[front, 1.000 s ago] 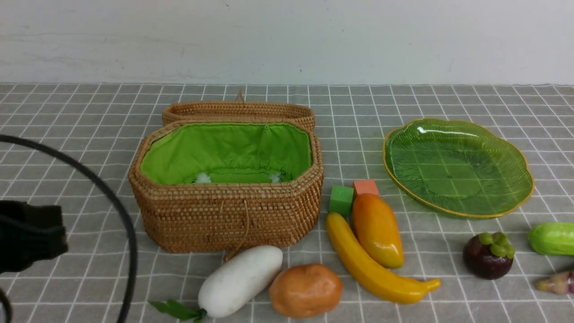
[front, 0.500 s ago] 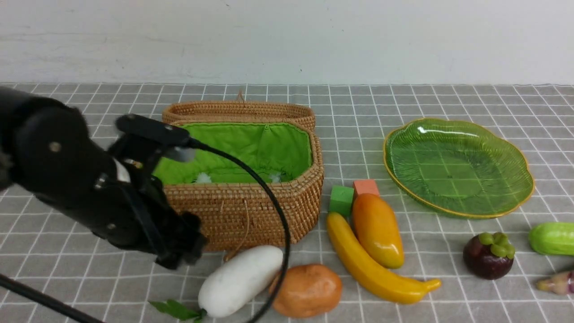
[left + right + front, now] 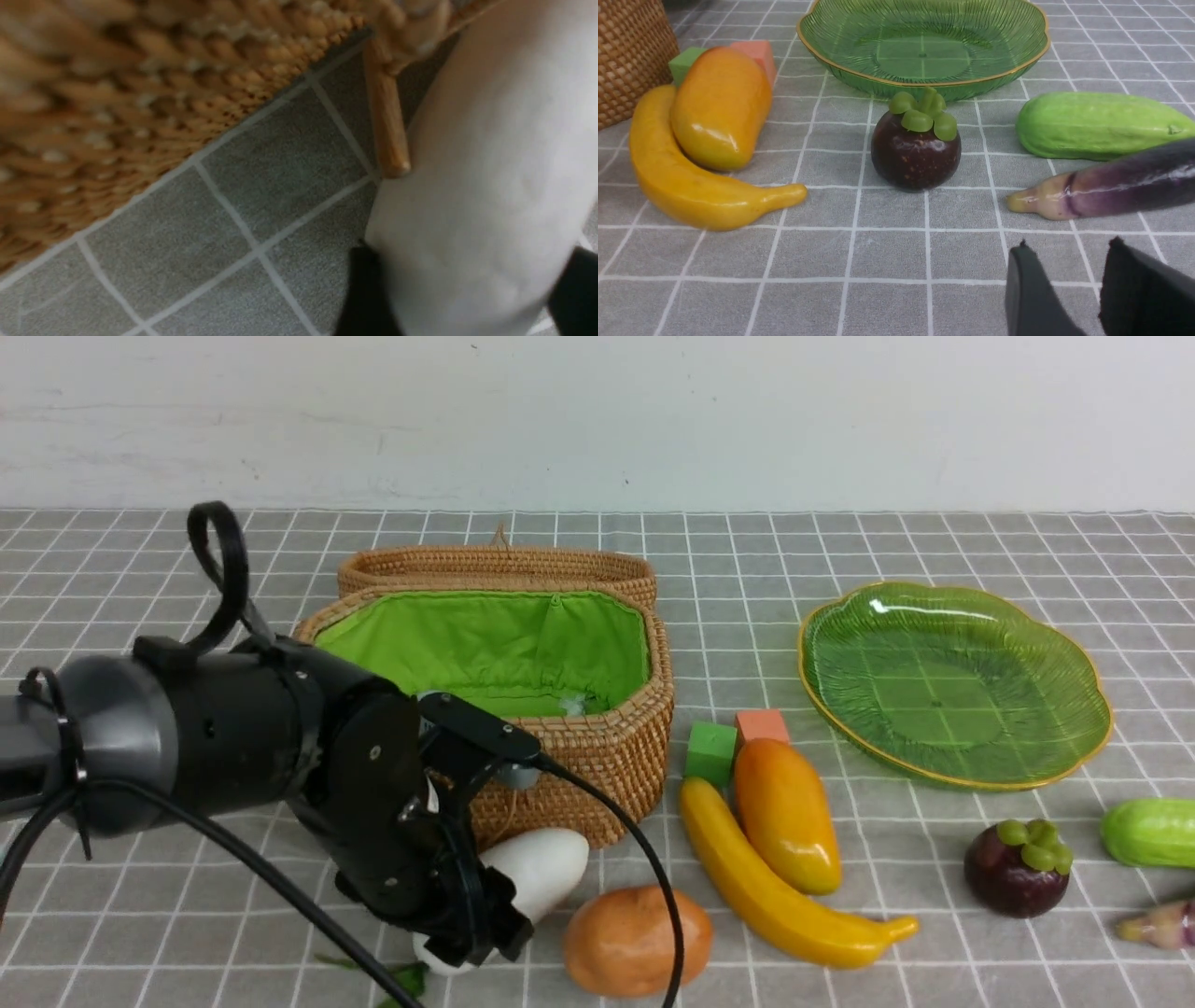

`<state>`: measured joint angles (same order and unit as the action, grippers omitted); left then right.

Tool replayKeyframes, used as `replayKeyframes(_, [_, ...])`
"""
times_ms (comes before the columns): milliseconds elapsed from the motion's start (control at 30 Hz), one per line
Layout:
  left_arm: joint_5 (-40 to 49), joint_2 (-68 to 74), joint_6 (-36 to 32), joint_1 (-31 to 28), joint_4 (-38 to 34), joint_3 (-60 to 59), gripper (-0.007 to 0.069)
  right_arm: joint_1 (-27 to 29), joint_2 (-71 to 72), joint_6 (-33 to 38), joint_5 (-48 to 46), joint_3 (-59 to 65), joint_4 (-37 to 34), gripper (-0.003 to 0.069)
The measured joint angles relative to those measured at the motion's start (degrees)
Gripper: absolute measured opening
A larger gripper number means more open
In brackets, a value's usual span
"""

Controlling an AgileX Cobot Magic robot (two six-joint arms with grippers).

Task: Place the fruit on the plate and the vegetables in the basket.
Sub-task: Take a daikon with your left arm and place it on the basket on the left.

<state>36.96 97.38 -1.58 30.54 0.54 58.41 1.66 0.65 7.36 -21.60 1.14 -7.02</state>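
The left tool [image 3: 481,929] is low at the near left of the bench [image 3: 840,551], straddling the white radish [image 3: 546,873]. The radish lies just in front of the open basket [image 3: 579,756]. A dark finger [image 3: 364,289] sits against each side of the radish; I cannot tell whether they press it. The potato [image 3: 638,941] lies just right of the radish. Further right, the banana [image 3: 775,896] and mango [image 3: 784,817] lie touching. The plate [image 3: 952,683] is at the far right, with the mangosteen [image 3: 1016,868] on its near side. The cucumber [image 3: 1150,831] and eggplant [image 3: 1162,924] lie at the right edge. The right tool [image 3: 1069,252], fingers apart and gripping nothing, hangs on the near side of the eggplant.
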Motion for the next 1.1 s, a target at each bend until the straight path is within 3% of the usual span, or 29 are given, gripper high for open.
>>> replayKeyframes(433, [13.45, -7.4, -3.38, 0.0, 1.61, 1.54, 0.0412, 0.0, 0.0, 0.0, 0.0, 0.0, 0.0, 0.0242])
replayKeyframes(633, [20.33, -18.83, -12.12, 0.0, 0.57, 2.33, 0.0412, 0.0, 0.0, 0.0, 0.0, 0.0, 0.0, 0.0242])
replayKeyframes(733, [20.65, -21.51, -12.91, -0.26, 2.04, 4.56, 0.0412, 0.0, 0.0, 0.0, 0.0, 0.0, 0.0, 0.0242])
replayKeyframes(833, [17.19, -22.92, -13.25, -2.95, 5.45, 9.02, 0.0412, 0.0, 0.0, 0.0, 0.0, 0.0, 0.0, 0.0242])
replayKeyframes(1000, [0.54, -20.76, -13.38, -8.61, 8.18, 11.32, 0.0412, 0.0, 0.0, 0.0, 0.0, 0.0, 0.0, 0.0242])
replayKeyframes(1033, [-6.49, -18.39, -13.44, -9.64, 9.17, 11.39, 0.0412, 0.0, 0.0, 0.0, 0.0, 0.0, 0.0, 0.0242])
replayKeyframes(1100, [-10.02, -16.41, -13.44, -9.91, 10.02, 11.39, 0.0412, 0.0, 0.0, 0.0, 0.0, 0.0, 0.0, 0.0242])
